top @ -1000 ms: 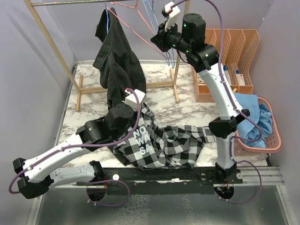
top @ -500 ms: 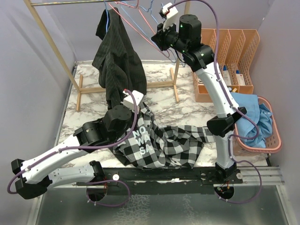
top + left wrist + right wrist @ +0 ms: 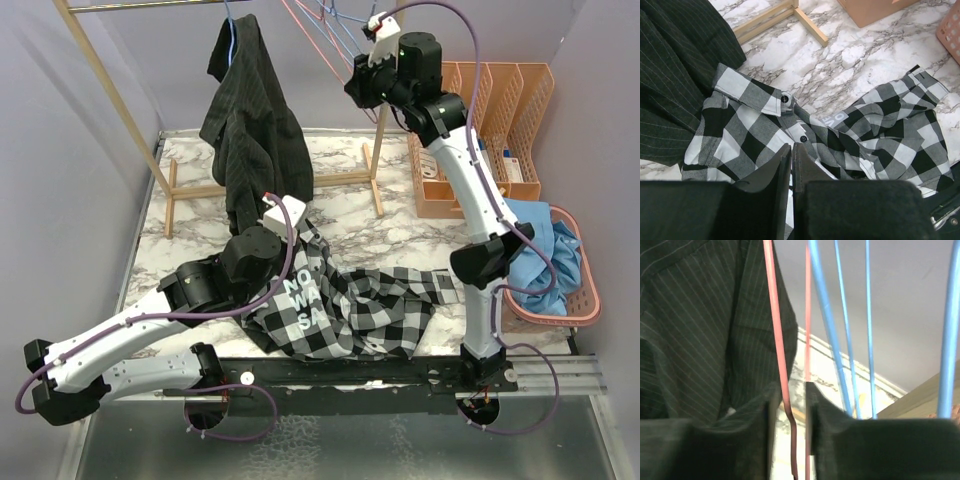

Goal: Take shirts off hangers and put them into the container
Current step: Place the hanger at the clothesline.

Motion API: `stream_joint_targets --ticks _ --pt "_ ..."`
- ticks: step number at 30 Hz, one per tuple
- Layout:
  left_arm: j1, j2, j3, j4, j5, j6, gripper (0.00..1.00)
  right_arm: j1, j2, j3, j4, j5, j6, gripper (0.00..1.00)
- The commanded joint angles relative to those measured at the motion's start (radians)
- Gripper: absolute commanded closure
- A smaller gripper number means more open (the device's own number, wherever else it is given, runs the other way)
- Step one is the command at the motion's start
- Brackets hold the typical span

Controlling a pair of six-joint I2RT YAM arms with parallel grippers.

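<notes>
While my left gripper rests pressed shut over the checked shirt at the table's 6 o'clock, my right gripper stands slightly parted around a pink hanger at 12, with the pinstriped shirt hanging at 11 and the basket holding the blue shirt at 3.

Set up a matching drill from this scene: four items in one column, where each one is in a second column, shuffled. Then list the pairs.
Items
1. pinstriped black shirt
2. checked shirt
3. light blue shirt
4. pink hanger wire

Places
A. in the pink basket
B. in the gap of the right tool
C. hanging at the wooden rack
D. lying on the marble table

Pairs: 1-C, 2-D, 3-A, 4-B
</notes>
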Motion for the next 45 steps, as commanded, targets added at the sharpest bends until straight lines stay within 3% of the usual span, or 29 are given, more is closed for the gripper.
stream_joint_targets --ticks 1,2,8,15,19,22,25,28,31,38,41,45 --pt "-0.007 -0.007 0.000 0.005 -0.021 0.000 0.86 -0.010 -0.117 -0.080 0.021 -0.059 0.011 0.61" --pt "-0.008 -0.013 -0.003 0.004 -0.022 0.001 0.82 -0.010 -0.144 -0.100 0.017 -0.065 0.008 0.53" --pt "-0.009 -0.053 -0.041 0.004 0.010 0.036 0.72 -0.010 -0.348 -0.268 -0.047 -0.172 -0.037 0.38" --pt "-0.009 -0.122 -0.122 0.042 0.092 0.074 0.43 -0.010 -0.739 -0.680 -0.085 -0.370 -0.141 0.31" --pt "-0.008 -0.162 -0.194 0.098 0.150 0.099 0.21 -0.010 -0.977 -0.948 -0.113 -0.398 -0.185 0.28" --pt "-0.007 -0.147 -0.245 0.133 0.216 0.119 0.16 -0.010 -1.129 -1.134 -0.113 -0.348 -0.184 0.26" --pt "-0.008 -0.063 -0.245 0.124 0.270 0.136 0.15 -0.016 -1.234 -1.279 -0.143 -0.370 -0.242 0.12" --pt "-0.008 0.027 -0.186 0.083 0.227 0.161 0.18 -0.016 -1.240 -1.365 -0.207 -0.443 -0.271 0.09" --pt "-0.008 0.006 -0.180 0.130 0.082 0.168 0.23 -0.016 -1.171 -1.425 -0.231 -0.524 -0.271 0.02" --pt "-0.006 -0.377 -0.304 0.319 -0.345 0.124 0.25 -0.006 -0.959 -1.493 -0.117 -0.589 -0.267 0.00" --pt "-0.008 -0.548 -0.338 0.279 -0.441 0.126 0.28 0.049 -0.886 -1.500 -0.085 -0.550 -0.274 0.00" --pt "-0.007 -0.719 -0.373 0.152 -0.508 0.076 0.32 0.213 -0.789 -1.501 -0.066 -0.460 -0.273 0.00"
